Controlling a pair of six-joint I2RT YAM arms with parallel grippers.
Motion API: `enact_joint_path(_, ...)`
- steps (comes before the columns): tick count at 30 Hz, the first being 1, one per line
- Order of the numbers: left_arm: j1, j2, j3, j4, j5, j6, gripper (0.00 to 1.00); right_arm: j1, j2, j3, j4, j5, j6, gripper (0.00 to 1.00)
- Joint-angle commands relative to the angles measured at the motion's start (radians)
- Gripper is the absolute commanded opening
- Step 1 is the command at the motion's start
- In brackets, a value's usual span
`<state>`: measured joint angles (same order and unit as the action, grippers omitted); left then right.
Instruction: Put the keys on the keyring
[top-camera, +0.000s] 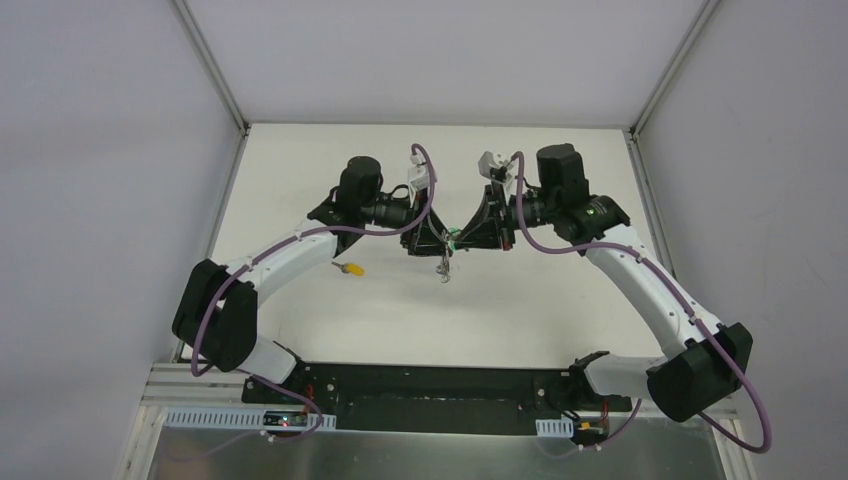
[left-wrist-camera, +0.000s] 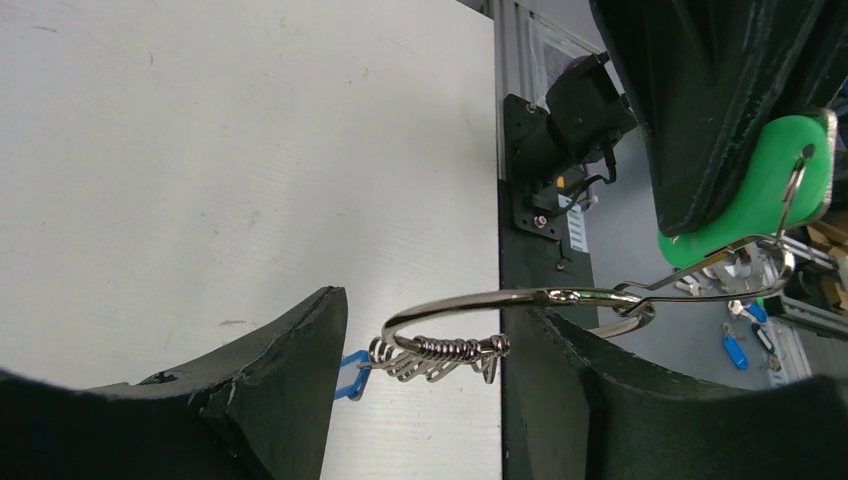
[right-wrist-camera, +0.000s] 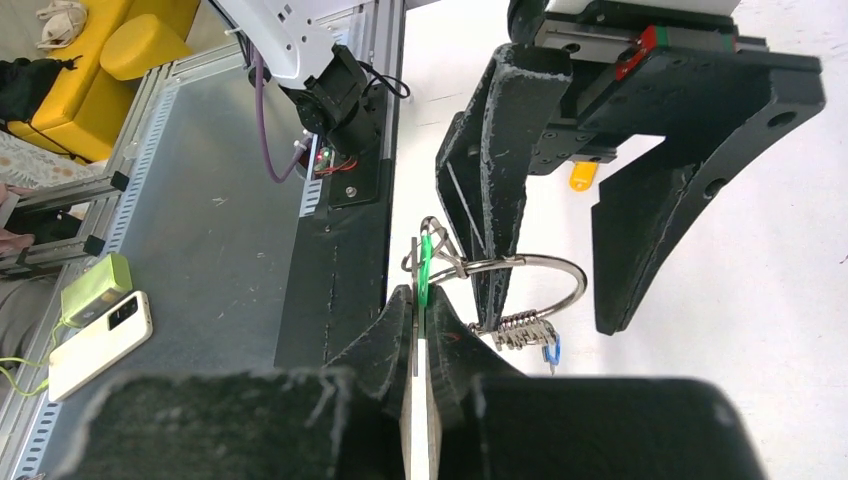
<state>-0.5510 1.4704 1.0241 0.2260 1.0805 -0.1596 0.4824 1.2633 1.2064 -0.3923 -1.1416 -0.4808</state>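
Right claw: nearest the lens in its own wrist view, pressed shut on the head of the green key.
Left claw: jaws stand apart and pinch nothing; the hoop lies in the gap between them.
Keyring: a thin silver hoop in the air over mid-table. Small silver wire rings are bunched on its lower arc, and a blue-headed key hangs beside them.
Link: a wire loop through the hole in the green head meets the hoop's end.
Yellow key: flat on the table, left of both claws and well apart from them.
Room: white board open near and far of the claws; walls at left, right and far; a black base plate along the near edge.
Views: both wrists show the link, and the right wrist sees the green head edge-on. From above the hoop is a tiny tangle.
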Motion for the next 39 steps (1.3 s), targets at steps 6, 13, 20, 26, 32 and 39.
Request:
enact_joint_path(6,-0.012,0.034,-0.02,0.256,0.054,-0.163,0.38,-0.017,-0.01,0.007,0.063,-0.048,0.021,0.0)
enact_joint_path(13,-0.009,0.036,0.023,0.055,0.062,-0.043,0.05,-0.032,-0.022,-0.007,0.067,-0.037,0.015,0.0)
enact_joint_path(20,0.0,0.005,0.082,-0.231,0.038,0.134,0.0,-0.051,-0.022,-0.024,0.07,-0.02,0.002,0.0)
enact_joint_path(26,0.012,0.01,0.163,-0.448,-0.065,0.221,0.0,-0.071,-0.024,-0.044,0.07,0.032,-0.013,0.0)
enact_joint_path(32,0.014,0.056,0.27,-0.726,-0.3,0.337,0.0,-0.081,-0.032,-0.096,0.041,0.144,-0.072,0.04)
enact_joint_path(39,0.014,0.158,0.289,-0.802,-0.52,0.34,0.0,-0.084,0.017,-0.243,0.033,0.32,-0.105,0.01)
